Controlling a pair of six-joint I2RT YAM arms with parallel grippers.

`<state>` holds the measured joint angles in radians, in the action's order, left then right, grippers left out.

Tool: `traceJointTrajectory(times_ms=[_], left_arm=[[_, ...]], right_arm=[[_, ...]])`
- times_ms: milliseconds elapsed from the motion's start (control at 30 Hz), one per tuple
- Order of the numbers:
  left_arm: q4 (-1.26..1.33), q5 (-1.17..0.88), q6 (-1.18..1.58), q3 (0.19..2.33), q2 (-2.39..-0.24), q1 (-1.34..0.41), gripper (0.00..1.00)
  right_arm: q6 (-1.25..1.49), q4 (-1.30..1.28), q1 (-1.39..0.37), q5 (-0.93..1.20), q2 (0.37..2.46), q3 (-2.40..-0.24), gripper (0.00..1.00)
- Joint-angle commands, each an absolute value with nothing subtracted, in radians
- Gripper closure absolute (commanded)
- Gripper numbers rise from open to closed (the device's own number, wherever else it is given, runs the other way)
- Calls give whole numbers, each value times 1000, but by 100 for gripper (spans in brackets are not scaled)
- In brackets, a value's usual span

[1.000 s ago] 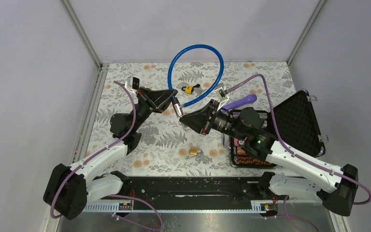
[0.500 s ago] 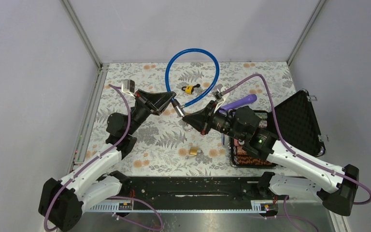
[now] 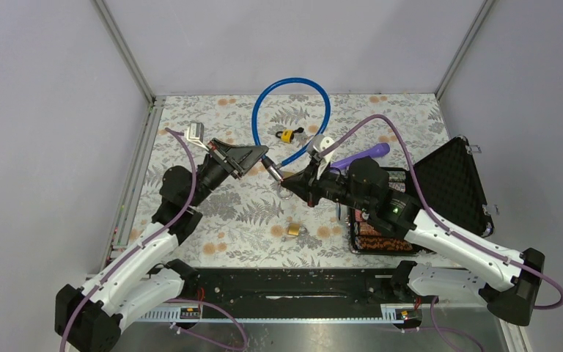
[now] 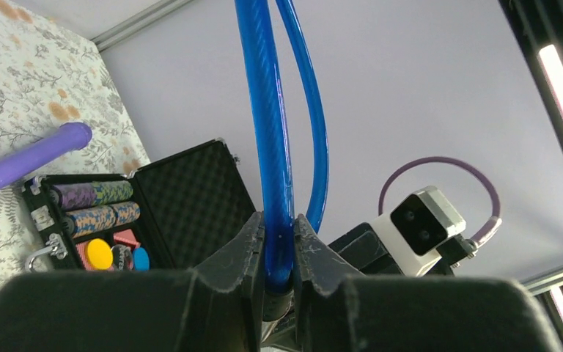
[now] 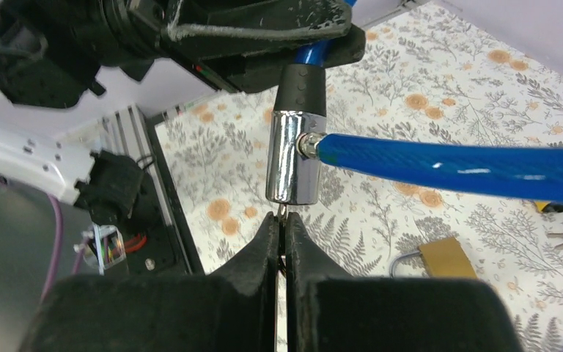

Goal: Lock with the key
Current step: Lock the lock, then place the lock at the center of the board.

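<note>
Blue cable lock (image 3: 291, 79) arcs over the table (image 3: 410, 117)'s far middle, one end pinched by the left gripper (image 4: 279, 231). The right gripper (image 5: 279, 224) clamps the key (image 5: 283, 213), tip at the chrome cylinder (image 5: 293, 165).

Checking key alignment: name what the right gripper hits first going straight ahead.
The chrome lock cylinder on the blue cable, directly ahead of the right gripper; the key it pinches seems to touch the cylinder's end.

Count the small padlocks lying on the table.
2. A brass padlock lies near the front middle; a yellow padlock lies farther back, seen through the blue cable loop. Others could be hidden under the arms.
</note>
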<state>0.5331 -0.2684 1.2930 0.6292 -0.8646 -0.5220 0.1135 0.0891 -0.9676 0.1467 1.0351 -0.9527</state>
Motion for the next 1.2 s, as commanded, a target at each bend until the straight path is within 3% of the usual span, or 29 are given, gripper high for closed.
traceJointTrajectory(times_ms=[0, 267, 633, 800, 1167], left_arm=[[542, -237, 1207, 734, -811, -486, 100], [400, -258, 1075, 789, -767, -415, 100], [420, -242, 1066, 731, -745, -368, 100], [379, -235, 1050, 745, -747, -350, 100], [201, -100, 926, 633, -748, -342, 100]], right_arm=[[-73, -152, -965, 322, 1024, -1002, 100], [-12, -245, -935, 405, 1041, -1033, 100], [464, 113, -879, 469, 1012, -927, 100], [401, 66, -878, 534, 1042, -934, 100], [337, -55, -869, 337, 1031, -925, 100]])
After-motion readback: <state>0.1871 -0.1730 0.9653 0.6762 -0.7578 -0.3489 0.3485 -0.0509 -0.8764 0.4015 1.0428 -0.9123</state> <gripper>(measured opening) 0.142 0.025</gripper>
